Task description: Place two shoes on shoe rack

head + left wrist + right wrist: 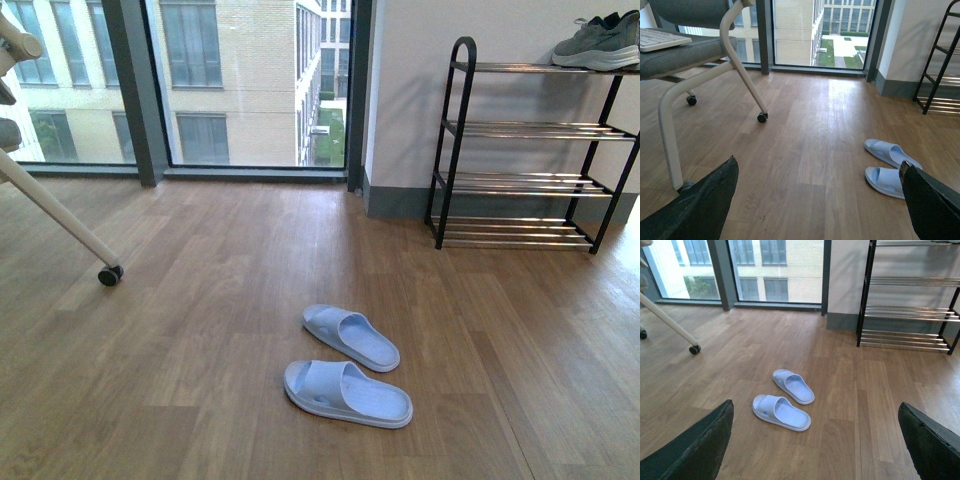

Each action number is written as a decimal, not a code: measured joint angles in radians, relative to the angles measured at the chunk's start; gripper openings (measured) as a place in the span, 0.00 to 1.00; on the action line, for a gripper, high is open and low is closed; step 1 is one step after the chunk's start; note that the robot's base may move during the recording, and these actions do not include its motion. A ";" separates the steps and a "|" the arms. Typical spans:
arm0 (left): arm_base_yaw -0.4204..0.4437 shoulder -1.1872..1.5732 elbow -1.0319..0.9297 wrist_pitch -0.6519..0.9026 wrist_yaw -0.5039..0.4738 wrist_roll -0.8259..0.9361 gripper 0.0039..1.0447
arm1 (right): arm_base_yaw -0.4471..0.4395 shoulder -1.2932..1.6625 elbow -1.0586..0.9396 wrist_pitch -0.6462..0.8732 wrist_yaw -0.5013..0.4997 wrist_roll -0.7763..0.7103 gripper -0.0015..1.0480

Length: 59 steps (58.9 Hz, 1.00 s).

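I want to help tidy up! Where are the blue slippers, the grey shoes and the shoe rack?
blue slippers [345, 392], front view, middle of the nearer one.
grey shoes [598, 45], front view, side of the shoe on the top shelf.
shoe rack [530, 130], front view, bars of its second shelf.

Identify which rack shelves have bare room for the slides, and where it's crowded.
On the shoe rack, three lower shelves are bare. Its top shelf is crowded at the right end by grey sneakers, bare toward the left post. Open floor separates the pale blue slides from it.
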 joint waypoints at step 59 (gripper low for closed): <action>0.002 0.000 0.000 0.000 0.003 0.000 0.91 | 0.000 0.000 0.000 0.000 0.004 0.000 0.91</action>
